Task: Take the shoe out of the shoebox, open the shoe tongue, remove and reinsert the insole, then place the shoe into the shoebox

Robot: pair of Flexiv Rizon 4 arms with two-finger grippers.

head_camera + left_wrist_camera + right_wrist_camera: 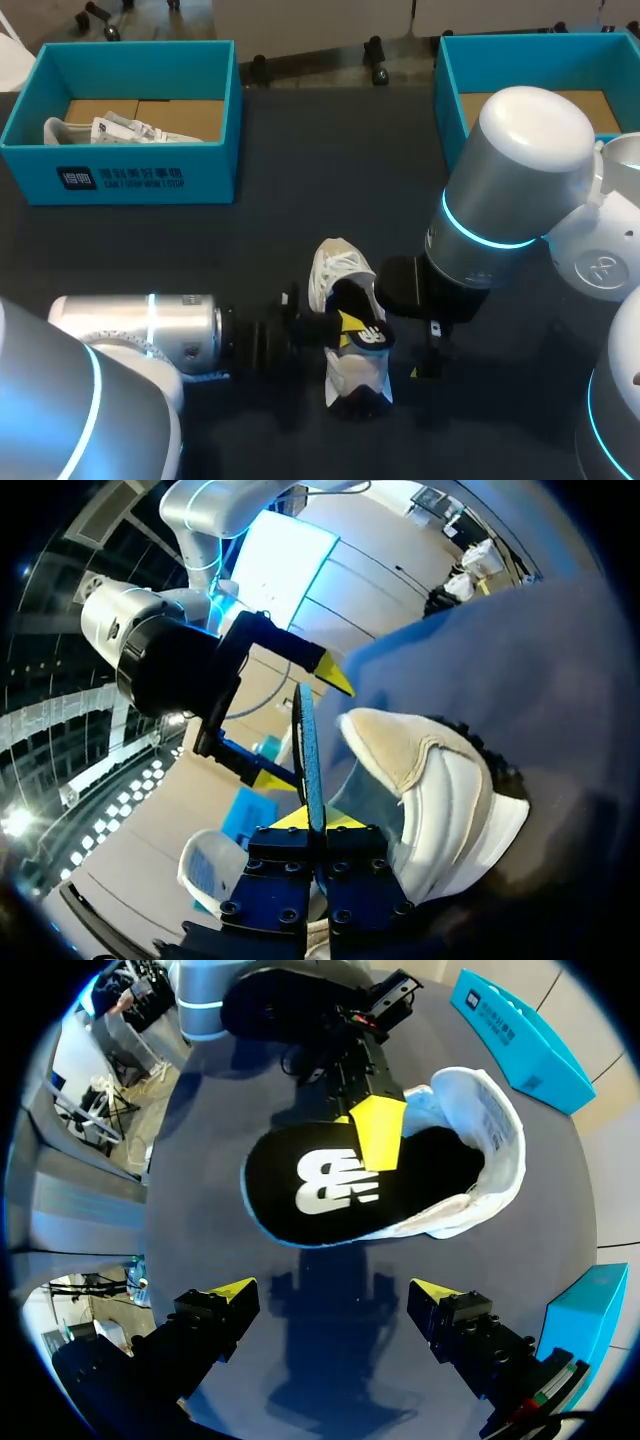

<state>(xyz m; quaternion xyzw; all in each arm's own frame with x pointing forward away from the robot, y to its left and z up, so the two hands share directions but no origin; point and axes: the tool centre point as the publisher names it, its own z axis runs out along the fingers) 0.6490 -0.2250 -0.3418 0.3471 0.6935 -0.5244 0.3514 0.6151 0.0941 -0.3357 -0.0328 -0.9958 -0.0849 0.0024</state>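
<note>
A white sneaker (340, 275) lies on the dark table near the middle. Its black insole (368, 328) with a white logo sticks out of the shoe's opening, and my left gripper (338, 326) is shut on it from the left side. In the left wrist view the insole (308, 745) stands edge-on between the yellow tips of the left gripper (315, 820), with the sneaker (450, 790) beside it. My right gripper (330, 1300) hangs open just beside the insole (320, 1195) and the sneaker (490, 1140), touching neither. In the head view the right gripper (430, 350) is right of the shoe.
A teal shoebox (120, 175) at the back left holds a second white shoe and paper (105, 128). Another teal shoebox (452, 95) stands at the back right, partly behind my right arm (510, 190). Bare table lies between the boxes.
</note>
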